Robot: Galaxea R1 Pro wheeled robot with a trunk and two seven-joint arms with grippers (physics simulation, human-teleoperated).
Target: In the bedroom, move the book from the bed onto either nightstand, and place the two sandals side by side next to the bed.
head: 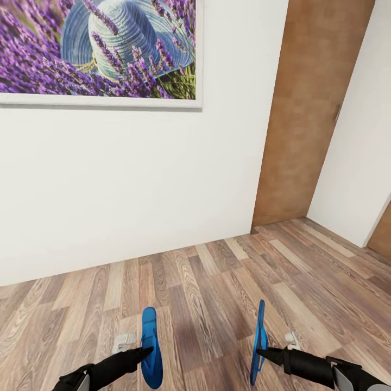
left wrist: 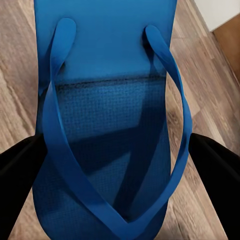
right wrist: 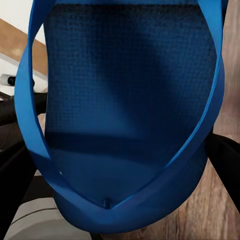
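Observation:
I hold both bright blue sandals above the wood-plank floor. My left gripper [head: 143, 353] is shut on the left sandal [head: 150, 347], which is tilted steeply toward its edge. In the left wrist view that sandal [left wrist: 107, 125] spans the gap between the black fingers [left wrist: 15, 185]. My right gripper [head: 262, 352] is shut on the right sandal [head: 259, 336], which is turned on edge. That sandal [right wrist: 125, 100] and its straps sit close before the right wrist camera, beside a dark finger [right wrist: 227, 165]. The bed, the book and the nightstand are out of view.
A white wall [head: 136, 190] with a purple flower picture [head: 98, 49] stands straight ahead. A brown door [head: 309, 108] is at the right, then a white wall corner [head: 353, 179]. Open plank floor [head: 217, 282] lies between me and the wall.

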